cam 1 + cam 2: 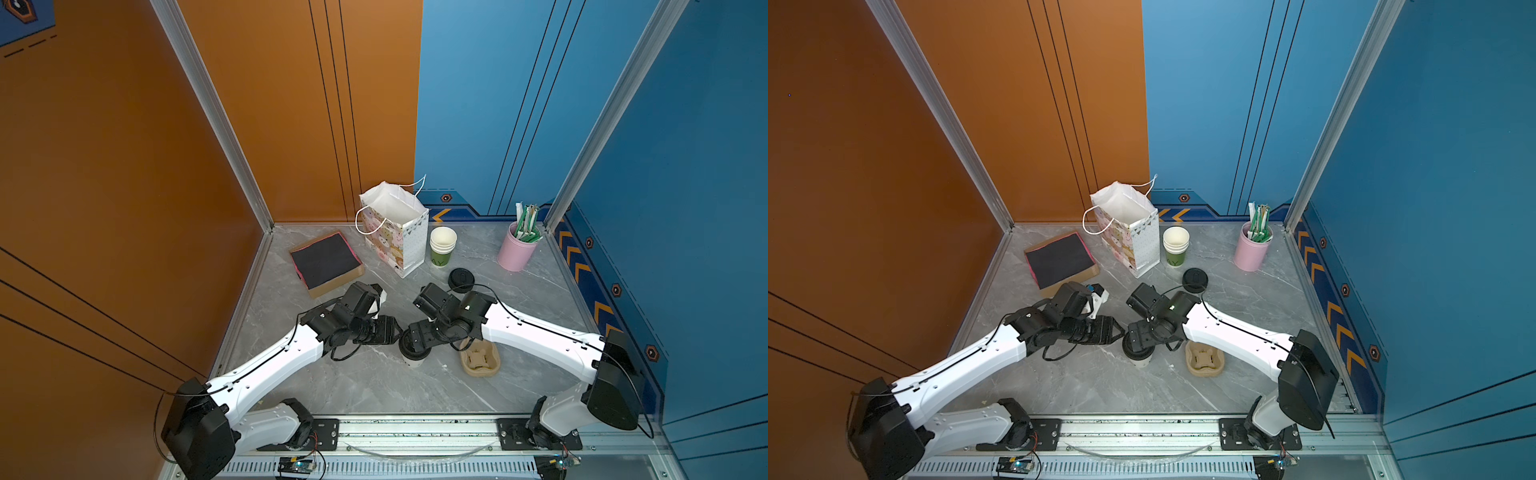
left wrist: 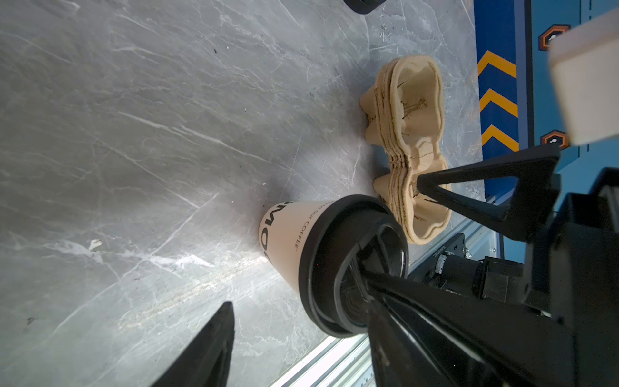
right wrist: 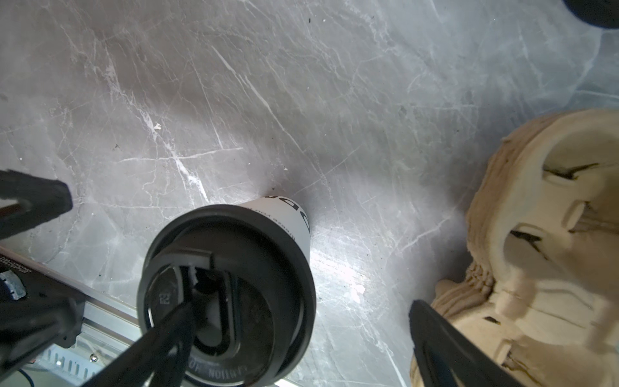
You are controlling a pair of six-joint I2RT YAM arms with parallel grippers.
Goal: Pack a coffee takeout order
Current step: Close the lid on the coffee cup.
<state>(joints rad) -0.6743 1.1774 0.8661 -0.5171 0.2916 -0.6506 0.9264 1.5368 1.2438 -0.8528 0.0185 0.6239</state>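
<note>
While my left gripper (image 1: 1119,331) and right gripper (image 3: 301,303) hover, jaws apart, over the lidded cup (image 2: 284,241) by the tabletop's (image 1: 374,386) front edge, the bag (image 1: 409,239) looks empty; cup, napkin (image 1: 324,259) and straw (image 1: 519,214) are unpacked.

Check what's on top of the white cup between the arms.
A black lid caps the cup. One finger of the right pincer covers the lid's middle; the cup's inside is hidden.

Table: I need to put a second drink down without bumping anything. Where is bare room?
Free: the front strip from lidded cup and carrier stack to the front rail; the stretch between pink straw holder and right arm. Crowded: around bag, cup stack, loose lid.
</note>
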